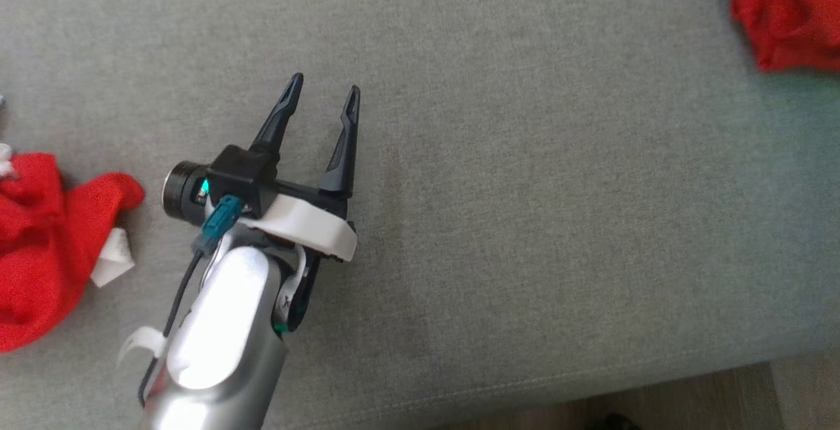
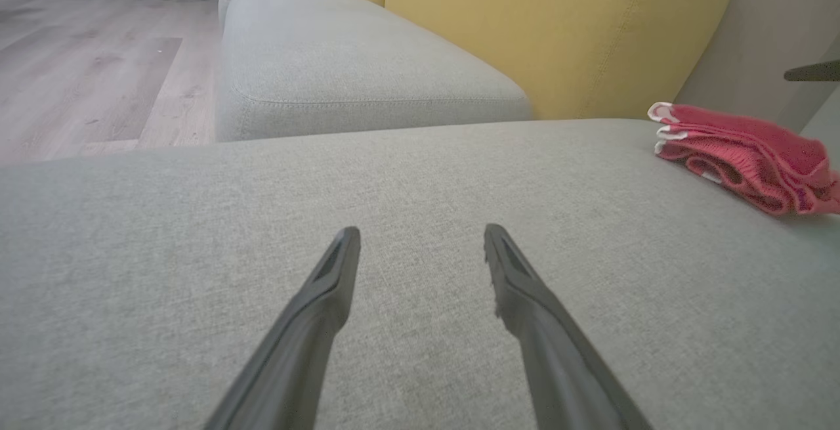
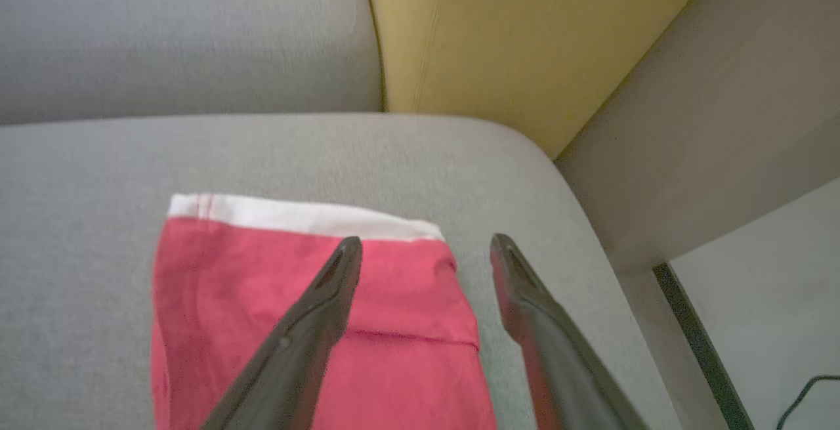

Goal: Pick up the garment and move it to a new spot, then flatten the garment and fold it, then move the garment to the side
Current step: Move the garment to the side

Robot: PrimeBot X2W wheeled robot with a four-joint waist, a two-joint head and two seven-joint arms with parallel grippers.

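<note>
Grey woven cloth covers the wide, flat sofa seat cushion (image 1: 525,220), and everything sits on it. Near the cushion's front edge, the left gripper (image 1: 325,83) hangs over the cushion's middle. Its two dark fingers are spread apart with nothing in them. At the cushion's left end lies a crumpled red cloth with a white tag (image 1: 39,239). At the cushion's far right corner lies the folded red garment with a white band (image 3: 216,299), flat and neat. The right gripper (image 3: 426,239) is over it with its fingers wide apart, gripping nothing. I cannot tell if a fingertip touches the cloth.

I think the job now is leaving the garment at the side. To do it well, the right gripper should go straight up, so no finger catches a layer and pulls the fold open.

The garment sits near the cushion's rounded right edge, where the seat drops away. A push that way could tip it off. The cushion's middle is the big free place for moving. Behind the cushion lies another grey cushion, with a yellow padded backrest (image 2: 558,29) towards the right.
</note>
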